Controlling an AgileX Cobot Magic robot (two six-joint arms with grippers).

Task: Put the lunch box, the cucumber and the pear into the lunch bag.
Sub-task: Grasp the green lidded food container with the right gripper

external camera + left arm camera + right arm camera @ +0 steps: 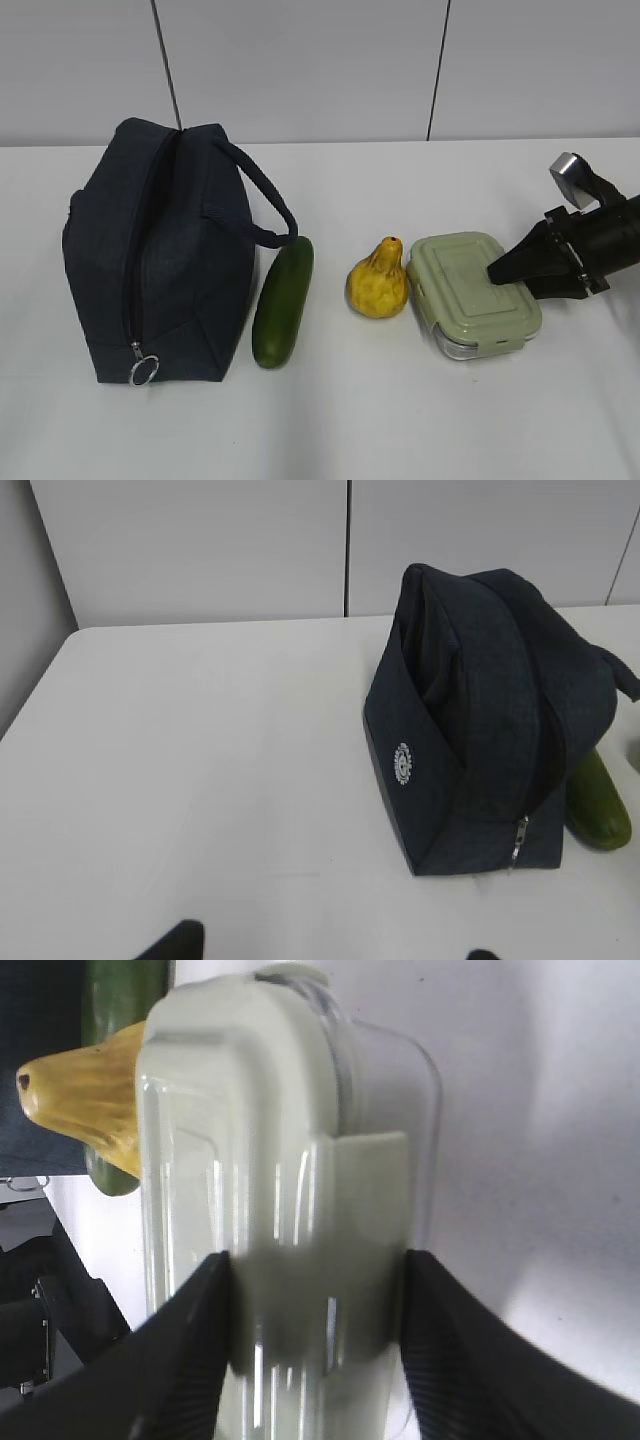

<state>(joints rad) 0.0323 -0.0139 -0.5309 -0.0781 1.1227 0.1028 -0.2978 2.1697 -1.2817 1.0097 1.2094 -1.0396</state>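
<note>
The navy lunch bag [160, 260] stands on the left of the table, and its ring pull [143, 370] hangs at the near lower end. The cucumber [283, 302] lies along its right side. The pear [378, 282] sits between the cucumber and the lunch box [470, 290]. My right gripper [495, 275] reaches in from the right. Its fingers are closed over the box's right end [280, 1110], one on the lid and one on the base side. My left gripper [325, 950] is open and empty over bare table, left of the bag [480, 730]. It does not show in the exterior view.
A white table [400, 420] meets a grey panelled wall [300, 60] at the back. The bag's looped handle [262, 190] arches over the cucumber's far end. The pear [85, 1085] and cucumber [120, 990] lie just beyond the box in the right wrist view.
</note>
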